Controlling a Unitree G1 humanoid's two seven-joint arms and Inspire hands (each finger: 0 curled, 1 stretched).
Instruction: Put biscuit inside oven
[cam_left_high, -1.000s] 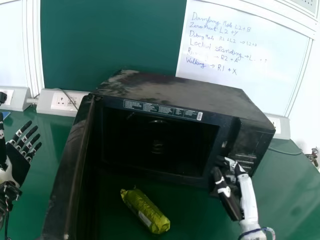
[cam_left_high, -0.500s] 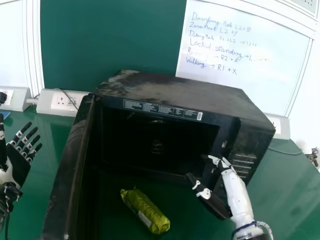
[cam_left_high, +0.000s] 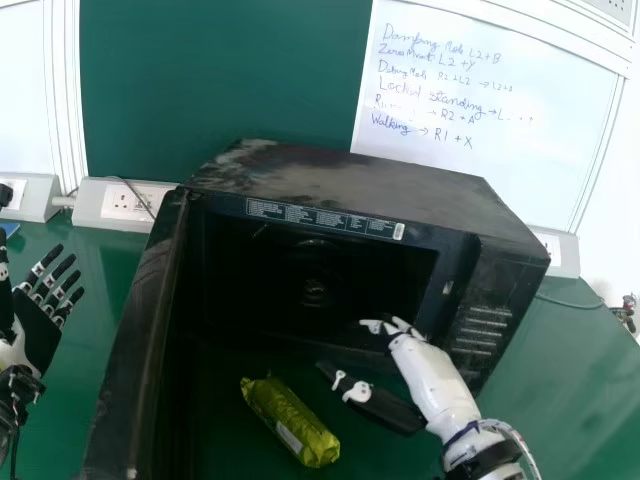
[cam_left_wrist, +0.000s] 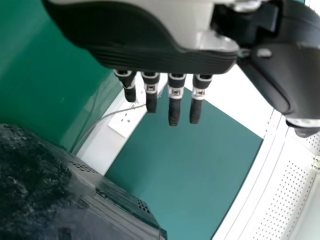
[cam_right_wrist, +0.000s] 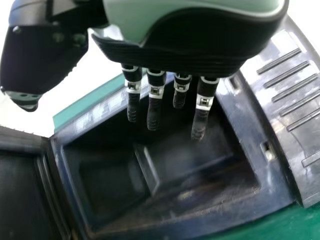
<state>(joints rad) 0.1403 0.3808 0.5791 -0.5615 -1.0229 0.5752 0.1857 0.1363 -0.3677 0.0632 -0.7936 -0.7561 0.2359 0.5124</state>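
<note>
Biscuit pkt (cam_left_high: 290, 421) lies left of R hand (cam_left_high: 425, 385), prob. apart.

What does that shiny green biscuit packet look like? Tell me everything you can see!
The yellow-green, shiny, roll-shaped biscuit packet looks like crinkly plastic, with a ruffled end and a pale strip along its side. It lies slanted on the smooth green table, outside the boxy black oven, its ruffled end nearer the oven. The robot's black-and-white right hand is close by, not touching it.
</note>
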